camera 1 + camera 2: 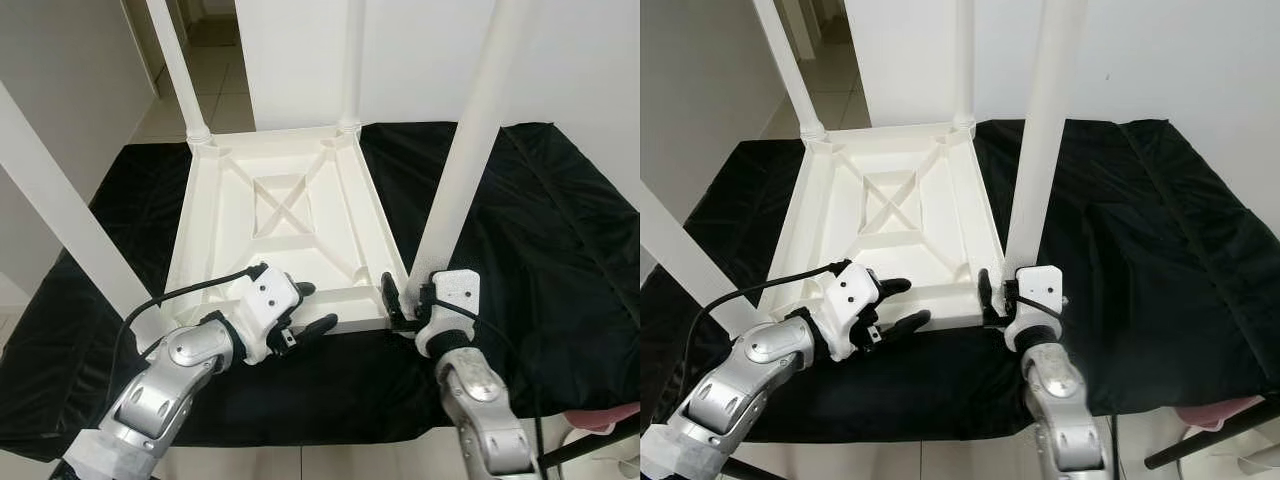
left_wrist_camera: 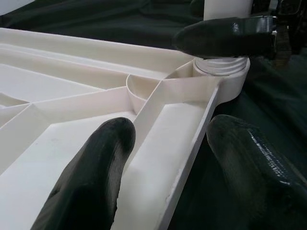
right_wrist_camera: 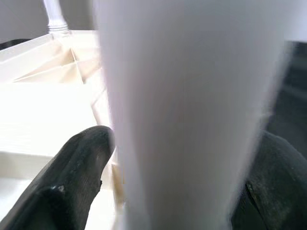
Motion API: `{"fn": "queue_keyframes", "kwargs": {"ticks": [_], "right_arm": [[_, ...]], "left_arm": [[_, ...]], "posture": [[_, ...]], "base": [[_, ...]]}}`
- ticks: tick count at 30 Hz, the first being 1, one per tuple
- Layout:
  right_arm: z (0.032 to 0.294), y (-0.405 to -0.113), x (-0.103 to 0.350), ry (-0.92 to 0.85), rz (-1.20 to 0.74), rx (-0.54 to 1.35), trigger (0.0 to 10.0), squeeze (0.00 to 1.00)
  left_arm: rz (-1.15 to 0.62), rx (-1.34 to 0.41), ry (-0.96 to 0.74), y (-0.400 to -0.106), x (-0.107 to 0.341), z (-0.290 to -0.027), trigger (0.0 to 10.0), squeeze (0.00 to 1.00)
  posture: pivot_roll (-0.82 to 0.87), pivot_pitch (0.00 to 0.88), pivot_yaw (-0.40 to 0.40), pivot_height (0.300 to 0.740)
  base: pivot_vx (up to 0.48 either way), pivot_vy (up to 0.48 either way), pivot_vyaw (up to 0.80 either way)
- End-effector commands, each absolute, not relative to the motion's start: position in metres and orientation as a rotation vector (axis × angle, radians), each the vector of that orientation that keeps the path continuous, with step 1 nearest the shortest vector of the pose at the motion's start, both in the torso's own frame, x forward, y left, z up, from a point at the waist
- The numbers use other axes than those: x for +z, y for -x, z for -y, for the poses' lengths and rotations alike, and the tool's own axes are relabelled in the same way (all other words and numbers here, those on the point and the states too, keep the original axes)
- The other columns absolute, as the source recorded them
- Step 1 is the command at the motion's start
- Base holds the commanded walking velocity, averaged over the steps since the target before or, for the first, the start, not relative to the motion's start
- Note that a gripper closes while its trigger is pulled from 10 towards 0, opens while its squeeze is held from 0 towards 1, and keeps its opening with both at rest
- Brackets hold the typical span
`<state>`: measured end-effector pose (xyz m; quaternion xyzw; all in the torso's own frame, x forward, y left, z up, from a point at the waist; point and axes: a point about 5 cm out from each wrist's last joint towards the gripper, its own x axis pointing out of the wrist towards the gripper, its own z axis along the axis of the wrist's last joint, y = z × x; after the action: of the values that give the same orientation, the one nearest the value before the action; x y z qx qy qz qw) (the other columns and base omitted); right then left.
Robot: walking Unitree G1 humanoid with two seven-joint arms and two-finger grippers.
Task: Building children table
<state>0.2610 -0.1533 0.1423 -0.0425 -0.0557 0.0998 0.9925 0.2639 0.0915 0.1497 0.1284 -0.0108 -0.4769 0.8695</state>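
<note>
Left eye view, frame centre: upturned white tabletop (image 1: 285,215) on a black-draped surface (image 1: 560,230); right pincer (image 1: 405,300) clamps the near-right leg (image 1: 465,150), likely seating it, while left pincer (image 1: 300,315), fingers apart, straddles the near rim.

A black cloth (image 1: 560,240) covers the work surface, with pale floor tiles (image 1: 215,90) behind.

Light: bright, even, indoor.
Glare: sheen on the black cloth (image 1: 560,230).
Shadows: soft, faint.
Blur: table leg (image 3: 187,115) close to the right wrist camera, out of focus.
Head views: sharp.
</note>
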Motion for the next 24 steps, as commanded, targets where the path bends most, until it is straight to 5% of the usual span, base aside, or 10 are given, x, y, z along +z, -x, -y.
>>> {"fn": "queue_keyframes", "kwargs": {"ticks": [1,24], "right_arm": [[0.153,-0.261,0.139,0.072,0.106,0.222,10.0,0.00],[0.175,-0.285,0.149,0.271,0.056,0.764,10.0,0.00]], "left_arm": [[0.004,-1.036,-0.261,-0.260,0.147,-0.090,10.0,0.00],[-0.028,-1.128,-0.185,-0.247,0.151,-0.080,10.0,0.00]], "posture": [[-0.08,0.018,0.077,0.740],[-0.08,0.035,0.085,0.740]], "base": [[0.000,0.000,0.00],[0.000,0.000,0.00]]}}
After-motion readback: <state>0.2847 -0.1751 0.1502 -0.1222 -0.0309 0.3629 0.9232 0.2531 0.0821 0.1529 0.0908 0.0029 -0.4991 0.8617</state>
